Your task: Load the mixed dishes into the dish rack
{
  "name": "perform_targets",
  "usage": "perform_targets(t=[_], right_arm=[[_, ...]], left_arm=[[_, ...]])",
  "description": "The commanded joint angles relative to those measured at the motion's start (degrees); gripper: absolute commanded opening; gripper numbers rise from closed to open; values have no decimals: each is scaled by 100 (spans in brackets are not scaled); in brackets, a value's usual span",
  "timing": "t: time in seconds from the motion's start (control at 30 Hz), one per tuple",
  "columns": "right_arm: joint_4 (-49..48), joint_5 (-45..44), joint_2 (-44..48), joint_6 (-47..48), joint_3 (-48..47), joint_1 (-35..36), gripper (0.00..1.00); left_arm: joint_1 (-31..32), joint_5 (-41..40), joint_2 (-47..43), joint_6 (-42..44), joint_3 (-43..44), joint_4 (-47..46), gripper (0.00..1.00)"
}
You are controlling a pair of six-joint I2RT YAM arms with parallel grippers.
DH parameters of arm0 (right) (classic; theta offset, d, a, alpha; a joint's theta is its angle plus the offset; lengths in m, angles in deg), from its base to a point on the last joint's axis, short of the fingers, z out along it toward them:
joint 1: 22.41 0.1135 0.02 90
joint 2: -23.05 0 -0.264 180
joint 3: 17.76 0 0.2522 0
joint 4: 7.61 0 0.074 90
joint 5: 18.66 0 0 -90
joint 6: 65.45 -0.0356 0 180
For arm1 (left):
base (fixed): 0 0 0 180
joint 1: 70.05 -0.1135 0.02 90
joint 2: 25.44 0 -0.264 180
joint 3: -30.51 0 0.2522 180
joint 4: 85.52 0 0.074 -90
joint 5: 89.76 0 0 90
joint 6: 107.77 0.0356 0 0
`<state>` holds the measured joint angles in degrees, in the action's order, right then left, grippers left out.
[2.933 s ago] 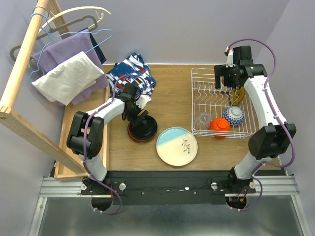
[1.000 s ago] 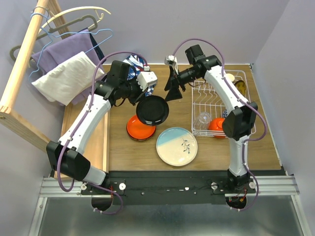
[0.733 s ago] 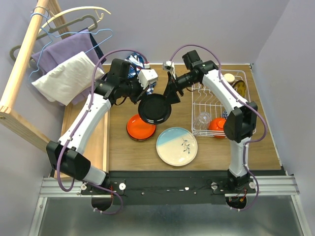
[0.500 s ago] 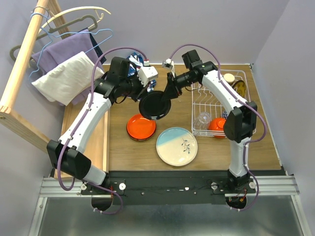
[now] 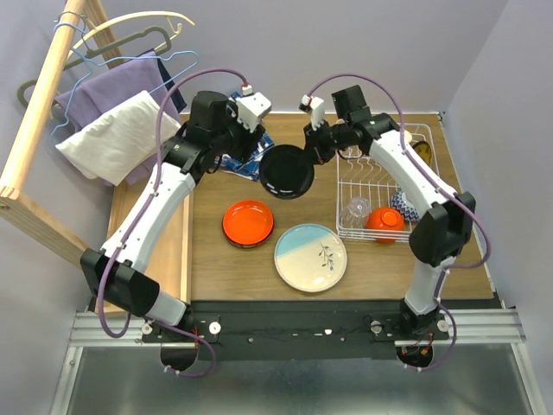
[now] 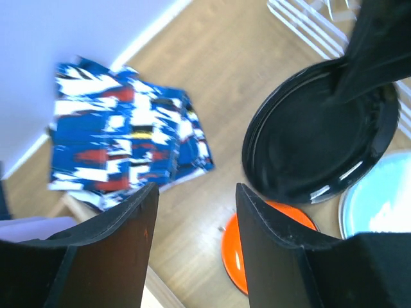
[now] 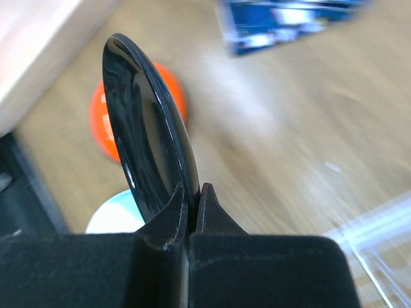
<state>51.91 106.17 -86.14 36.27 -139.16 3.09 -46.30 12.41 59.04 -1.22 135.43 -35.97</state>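
The right claw pinches the rim of the dark glossy round plate, which hangs tilted in the air just left of the white wire dish rack, above the wooden table. The left claw stands spread, clear of the plate. It is a thin edge pinch, so I judge the carry should be slow. The plate should go down on edge between free tines beyond the clear glass and orange-red bowl before the pinch eases.
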Motion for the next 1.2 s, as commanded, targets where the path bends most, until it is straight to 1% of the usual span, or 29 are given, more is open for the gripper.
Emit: perform_targets(t=[0.0, 0.03, 0.07, 0.1, 0.13, 0.17, 0.23, 0.27, 0.37, 0.43, 0.47, 0.57, 0.63, 0.73, 0.97, 1.17], right_arm=[[-655, -2846, 923, -679, 382, -45, 0], [-760, -3233, 1039, -750, 479, -45, 0], [-961, -3985, 1162, -794, 715, -45, 0], [-1024, -4341, 1311, -838, 770, -45, 1], [-1025, -4692, 1356, -873, 779, -45, 1], [-938, -5401, 1374, -856, 770, -45, 0], [-727, -6264, 1339, -1013, 674, -45, 0], [-604, -7348, 1339, -1136, 691, -53, 1], [-481, -8357, 1382, -1050, 893, -202, 1], [-270, -8571, 1330, -1093, 832, -465, 1], [96, -8563, 1191, -1154, 736, -588, 1], [556, -8379, 988, -1436, 437, -1151, 1], [548, -8413, 917, -1306, 410, -1362, 0], [478, -8571, 803, -1217, 428, -1433, 1], [531, -8633, 662, -1225, 603, -1512, 1], [504, -8519, 399, -1032, 516, -1767, 0]], left_arm=[[16, -470, -258, -390, 377, -433, 60], [16, -452, -249, -425, 342, -433, 60], [16, -417, -231, -451, 307, -441, 60], [16, -347, -222, -478, 272, -459, 61], [16, -320, -214, -521, 202, -459, 61], [16, -320, -222, -574, 149, -485, 61], [16, -337, -214, -610, 17, -503, 61], [16, -346, -222, -601, -27, -503, 61], [16, -355, -231, -575, -150, -547, 61], [16, -390, -205, -610, -203, -582, 61], [16, -355, -205, -653, -203, -582, 61], [16, -285, -152, -697, -221, -591, 61], [16, -250, -126, -724, -238, -591, 61], [16, -249, -108, -733, -265, -600, 61], [16, -249, -126, -759, -370, -617, 61], [16, -223, -99, -759, -449, -635, 61]])
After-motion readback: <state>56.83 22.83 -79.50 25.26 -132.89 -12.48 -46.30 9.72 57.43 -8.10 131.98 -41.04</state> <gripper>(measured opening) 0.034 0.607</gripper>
